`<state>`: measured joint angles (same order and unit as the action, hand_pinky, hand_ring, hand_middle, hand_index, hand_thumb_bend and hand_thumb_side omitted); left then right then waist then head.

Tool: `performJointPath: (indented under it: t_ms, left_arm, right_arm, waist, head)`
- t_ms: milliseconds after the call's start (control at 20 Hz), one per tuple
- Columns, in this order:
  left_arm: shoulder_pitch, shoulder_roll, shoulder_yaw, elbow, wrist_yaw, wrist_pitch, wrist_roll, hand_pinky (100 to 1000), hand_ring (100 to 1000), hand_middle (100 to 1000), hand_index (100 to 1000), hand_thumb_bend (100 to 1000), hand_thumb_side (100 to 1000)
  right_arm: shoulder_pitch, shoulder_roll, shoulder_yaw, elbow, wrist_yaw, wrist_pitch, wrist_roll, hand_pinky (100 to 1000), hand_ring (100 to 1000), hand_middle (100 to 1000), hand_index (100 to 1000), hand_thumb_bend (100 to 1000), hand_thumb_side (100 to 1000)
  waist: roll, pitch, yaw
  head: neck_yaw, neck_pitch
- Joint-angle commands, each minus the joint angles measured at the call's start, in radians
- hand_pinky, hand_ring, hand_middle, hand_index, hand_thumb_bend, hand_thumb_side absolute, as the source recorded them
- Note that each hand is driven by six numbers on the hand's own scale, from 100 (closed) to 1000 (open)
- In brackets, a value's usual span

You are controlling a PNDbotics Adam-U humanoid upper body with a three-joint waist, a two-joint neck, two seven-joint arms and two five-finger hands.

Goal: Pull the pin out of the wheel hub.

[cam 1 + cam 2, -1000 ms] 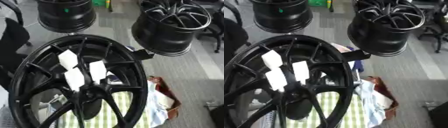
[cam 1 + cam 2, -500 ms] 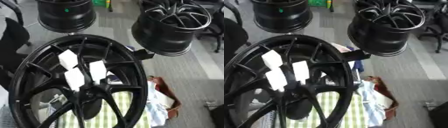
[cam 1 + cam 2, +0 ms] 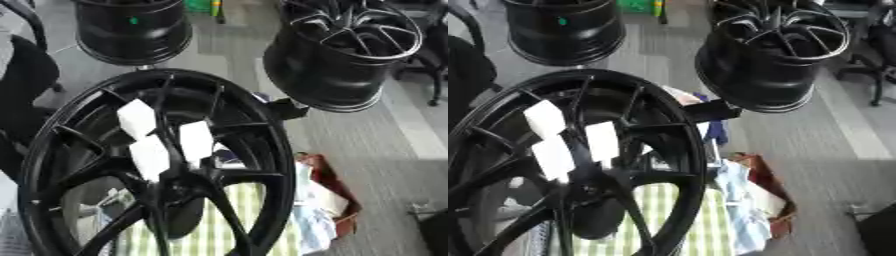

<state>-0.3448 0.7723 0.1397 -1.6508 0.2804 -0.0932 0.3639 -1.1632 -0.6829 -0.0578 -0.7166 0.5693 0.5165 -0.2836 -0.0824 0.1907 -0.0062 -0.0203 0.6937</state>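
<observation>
Nearby, black wheel hub [image 3: 157,165] stands tilted, filling the lower left, 3 white blocks [image 3: 194,141] stuck among its spokes near the centre. No pin made out; those blocks may be it. Neither hand in view, so fingers unreadable. Risk: a blind reach snags a spoke, or tips the hub onto 2 spare rims [image 3: 346,55] behind.

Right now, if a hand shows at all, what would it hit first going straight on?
Neither hand shows, so its line can't be told. Nearest ahead is likely the big black wheel, with white blocks on its spokes.
</observation>
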Motion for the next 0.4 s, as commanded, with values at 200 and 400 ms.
performJointPath:
  t_ms: [200, 400]
  left_arm:
    - [-0.013, 0.029, 0.013, -0.019, -0.002, -0.001, 0.000, 837, 882, 782, 835, 477, 585]
    - [-0.016, 0.027, 0.017, -0.037, 0.000, -0.005, 0.006, 837, 881, 782, 836, 481, 582]
  right_arm:
    - [0.007, -0.034, 0.033, -0.171, -0.100, -0.088, 0.054, 744, 823, 729, 805, 100, 582]
    - [0.029, -0.031, 0.100, -0.280, -0.167, -0.154, 0.120, 750, 829, 736, 814, 100, 605]
  waist:
    - [0.006, -0.022, -0.001]
    - [0.009, -0.022, 0.000]
  head:
    - [0.003, 0.001]
    - [0.002, 0.001]
